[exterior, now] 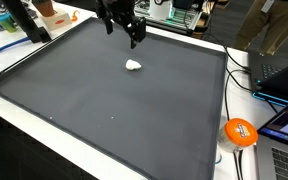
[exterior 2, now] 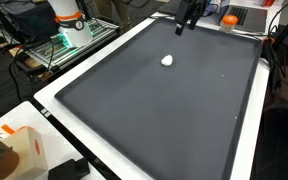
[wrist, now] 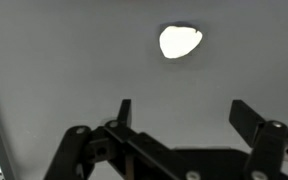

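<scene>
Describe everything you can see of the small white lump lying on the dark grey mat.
The small white lump is a rounded, slightly irregular blob, broader at one side and tapering to a blunt point. It is plain bright white with no markings; its material cannot be told. It lies alone on the dark grey mat, toward the arm's end of it in both exterior views, touching only the mat. The black gripper hangs near it with jaws open, apart from it.
</scene>
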`<state>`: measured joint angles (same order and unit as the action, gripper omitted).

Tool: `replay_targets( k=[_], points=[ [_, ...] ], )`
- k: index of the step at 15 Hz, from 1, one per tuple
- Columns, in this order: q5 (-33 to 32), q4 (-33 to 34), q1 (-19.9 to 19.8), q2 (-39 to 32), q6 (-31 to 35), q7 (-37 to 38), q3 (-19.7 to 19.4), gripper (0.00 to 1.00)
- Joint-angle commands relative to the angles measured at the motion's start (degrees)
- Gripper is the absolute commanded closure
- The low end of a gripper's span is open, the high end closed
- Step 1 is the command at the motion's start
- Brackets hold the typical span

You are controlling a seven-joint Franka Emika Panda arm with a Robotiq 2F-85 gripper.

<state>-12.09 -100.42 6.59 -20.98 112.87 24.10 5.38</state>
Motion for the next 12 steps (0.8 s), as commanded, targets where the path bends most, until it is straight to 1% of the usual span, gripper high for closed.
replay_targets(
  k=[1, 3, 7, 9, 12],
  points=[
    [1.34, 6.15, 1.21, -4.41, -8.12, -4.27, -1.48, 0.0],
    [2.15, 10.64, 1.14, -7.42, -13.56, -6.93, -1.39, 0.0],
    [5.5, 20.1, 0.74, -13.82, -20.43, -12.18, -1.05, 0.0],
    [6.49, 24.59, 0.89, -17.09, -24.93, -13.26, -1.33, 0.0],
    [7.33, 31.44, 1.08, -22.46, -34.15, -12.59, -2.01, 0.0]
  ],
)
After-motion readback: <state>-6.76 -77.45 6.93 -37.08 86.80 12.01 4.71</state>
